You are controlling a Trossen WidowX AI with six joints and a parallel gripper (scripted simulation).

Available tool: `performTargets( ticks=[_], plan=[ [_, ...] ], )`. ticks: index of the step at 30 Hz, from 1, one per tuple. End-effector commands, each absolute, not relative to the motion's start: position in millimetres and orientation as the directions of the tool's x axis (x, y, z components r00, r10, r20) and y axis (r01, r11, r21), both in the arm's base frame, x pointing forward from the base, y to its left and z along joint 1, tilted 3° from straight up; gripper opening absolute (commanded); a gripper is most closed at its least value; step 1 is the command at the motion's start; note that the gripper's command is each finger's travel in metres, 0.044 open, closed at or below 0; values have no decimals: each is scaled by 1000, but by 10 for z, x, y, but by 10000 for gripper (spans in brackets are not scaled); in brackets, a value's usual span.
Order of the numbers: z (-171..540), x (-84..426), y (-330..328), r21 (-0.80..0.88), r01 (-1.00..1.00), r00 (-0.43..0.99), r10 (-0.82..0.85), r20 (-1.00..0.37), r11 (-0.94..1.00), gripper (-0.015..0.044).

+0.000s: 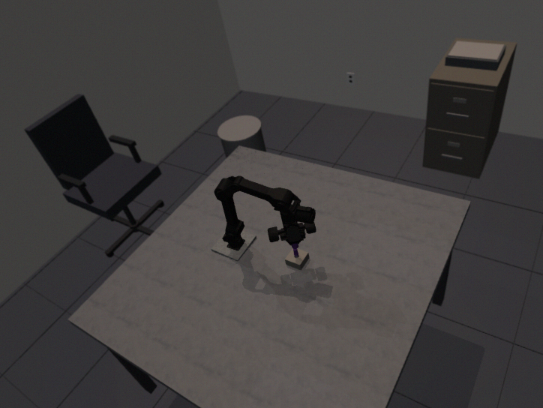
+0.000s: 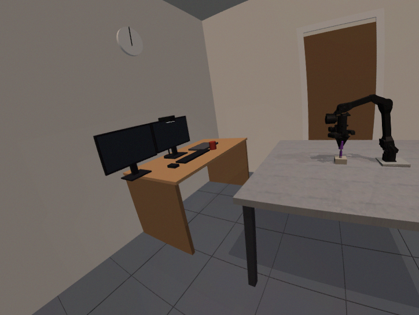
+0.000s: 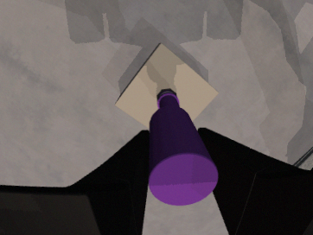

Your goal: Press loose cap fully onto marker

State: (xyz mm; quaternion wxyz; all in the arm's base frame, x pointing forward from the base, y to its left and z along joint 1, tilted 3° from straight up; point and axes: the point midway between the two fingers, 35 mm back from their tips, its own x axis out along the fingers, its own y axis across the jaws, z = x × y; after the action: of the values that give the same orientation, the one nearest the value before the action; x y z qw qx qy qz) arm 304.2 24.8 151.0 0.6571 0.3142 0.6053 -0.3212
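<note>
Top view first: the black six-joint arm [image 1: 256, 188] [image 2: 386, 118] is bent over the pale stone-look counter [image 1: 197, 307] [image 2: 304, 182] [image 3: 43, 108], mounted on a pale flat base plate [image 1: 219, 249] [image 2: 403, 164]. The beige square holder block [image 1: 294, 264] [image 2: 340, 161] [image 3: 194, 88] is seen between 3 and 4 o'clock from that plate, with the slim purple marker [image 1: 296, 253] [image 2: 340, 153] [image 3: 168, 102] standing in it, right under the black two-fingered tool [image 1: 295, 244] [image 2: 341, 145] [image 3: 173, 136].

In the exterior view, the block is found at 9 o'clock from the plate. The tool is pointed down, and the purple cylindrical cap [image 1: 295, 247] [image 2: 341, 145] [image 3: 182, 173] is lined up over the marker.

From the wrist, the cap is clearly gripped, one finger at 9 o'clock, the other at 3. Marker and block are seen toward 12 o'clock, beyond it. Whether it's fully pressed on can't be told.
</note>
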Motion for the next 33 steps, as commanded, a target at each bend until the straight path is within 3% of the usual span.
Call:
performTargets(
  ticks=[1,33],
  plan=[
    [1439,3036,237,17,805,55,-46,-997,593,0],
    [1042,3044,218,17,805,55,-46,-997,593,0]
  ],
)
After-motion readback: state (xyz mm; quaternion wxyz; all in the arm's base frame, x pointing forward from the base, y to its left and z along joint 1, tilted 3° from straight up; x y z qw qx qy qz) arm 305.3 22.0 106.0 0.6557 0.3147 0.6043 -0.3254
